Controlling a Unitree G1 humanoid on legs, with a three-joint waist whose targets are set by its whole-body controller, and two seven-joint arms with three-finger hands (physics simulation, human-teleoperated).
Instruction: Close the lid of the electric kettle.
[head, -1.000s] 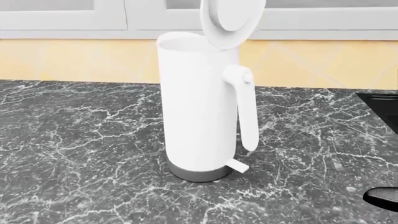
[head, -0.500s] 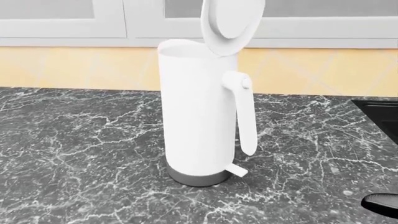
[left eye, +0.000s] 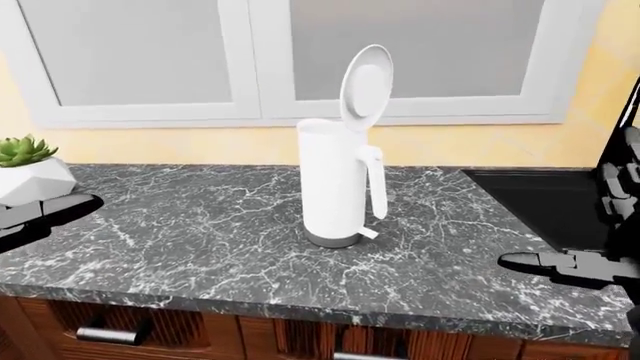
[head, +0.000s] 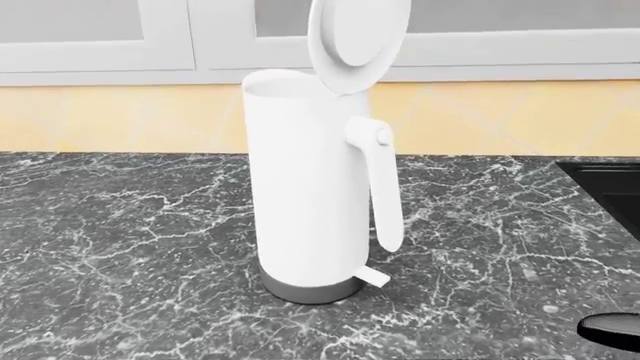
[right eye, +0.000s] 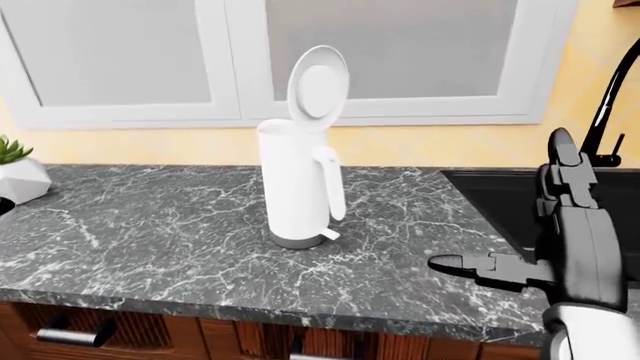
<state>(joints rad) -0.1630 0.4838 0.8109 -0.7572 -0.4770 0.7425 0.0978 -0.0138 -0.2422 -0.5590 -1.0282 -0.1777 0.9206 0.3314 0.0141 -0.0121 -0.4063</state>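
Right-eye view: the right hand (right eye: 560, 232) hangs with fingers (right eye: 470, 264) spread and empty, the electric kettle (right eye: 292, 187) well to their left on the counter (right eye: 150, 225), its lid (right eye: 317, 84) upright, so the approach step applies: reach above the lid and press down.

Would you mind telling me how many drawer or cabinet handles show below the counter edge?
2, best seen in the left-eye view: one handle at bottom left and a second handle at bottom centre. More may lie out of frame.

Open counter (left eye: 200, 232) around kettle (left eye: 332, 187)
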